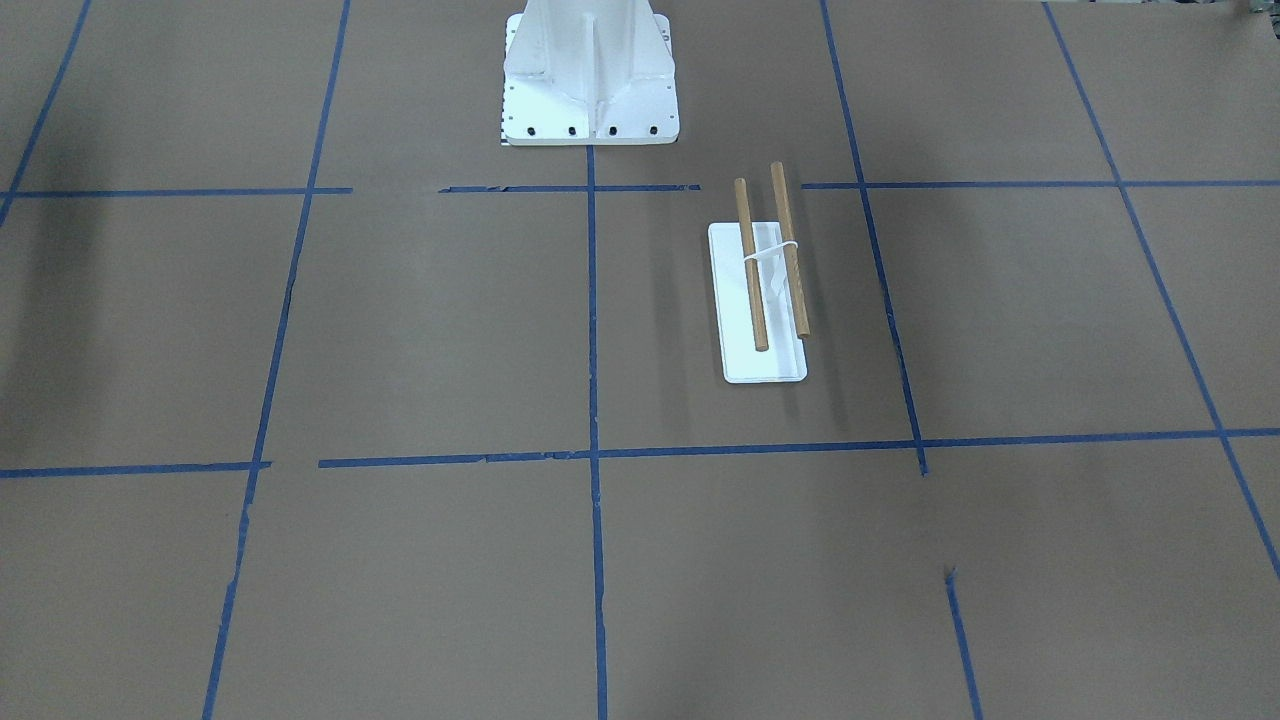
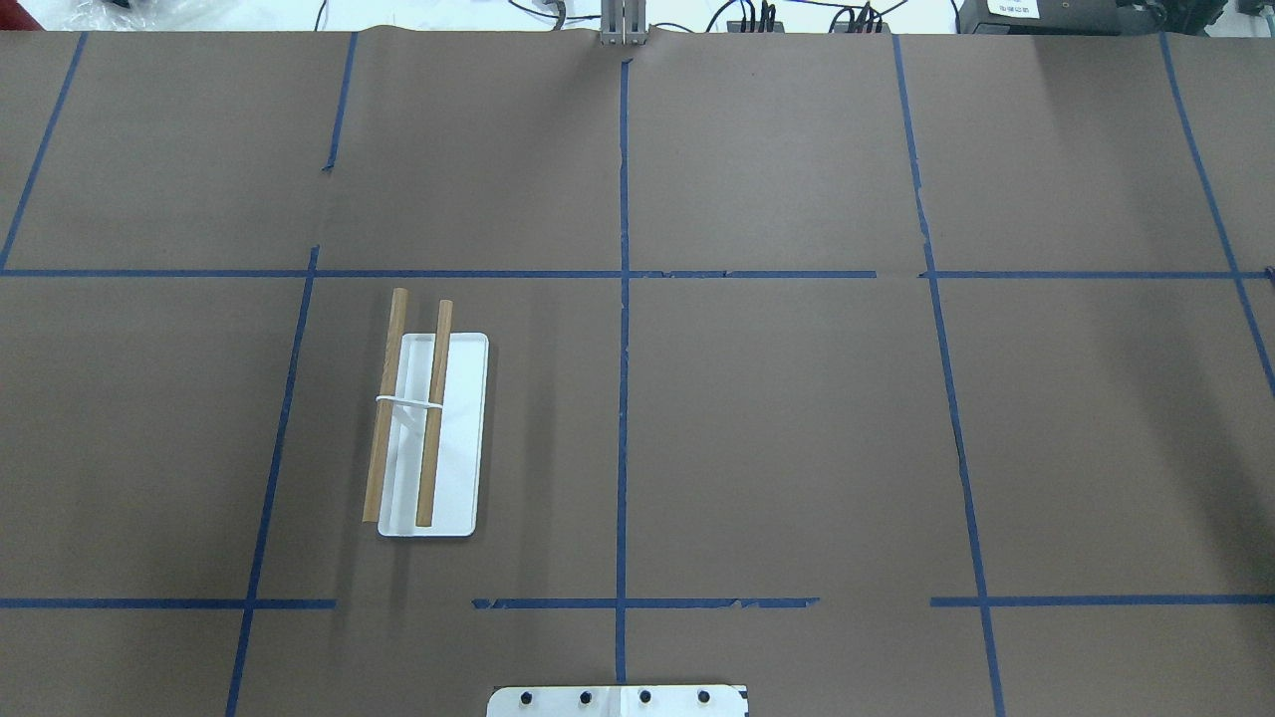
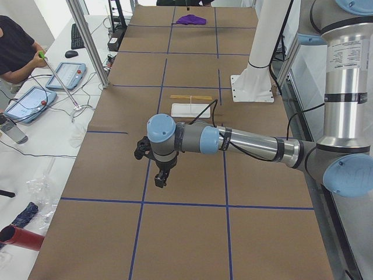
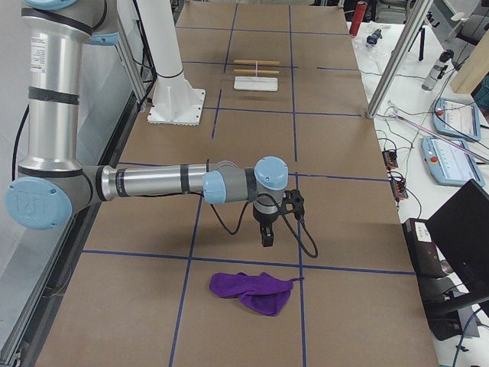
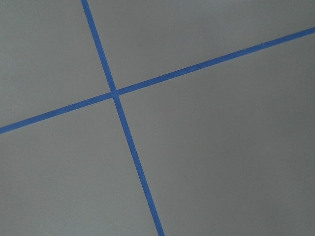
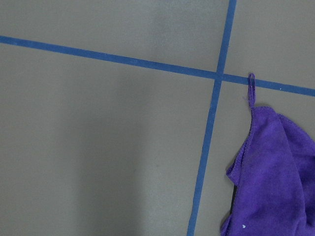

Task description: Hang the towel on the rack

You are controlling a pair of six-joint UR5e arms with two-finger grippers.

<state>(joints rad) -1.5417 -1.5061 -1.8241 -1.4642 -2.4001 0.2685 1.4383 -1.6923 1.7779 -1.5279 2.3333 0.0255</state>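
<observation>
We look down on a brown-papered bench (image 2: 797, 428) gridded with blue tape (image 2: 624, 398). On its left half stands the rack (image 2: 428, 428), its two wooden dowels (image 2: 430, 468) lying level over the white base (image 2: 463, 438), near the white pedestal (image 1: 590, 80). The purple towel (image 4: 256, 290) lies crumpled on the bench at its right end, well apart from the rack. The right end effector (image 4: 267, 238) hangs near the towel and the left end effector (image 3: 159, 179) hangs over the left end. We cannot tell whether either is parted or closed.
</observation>
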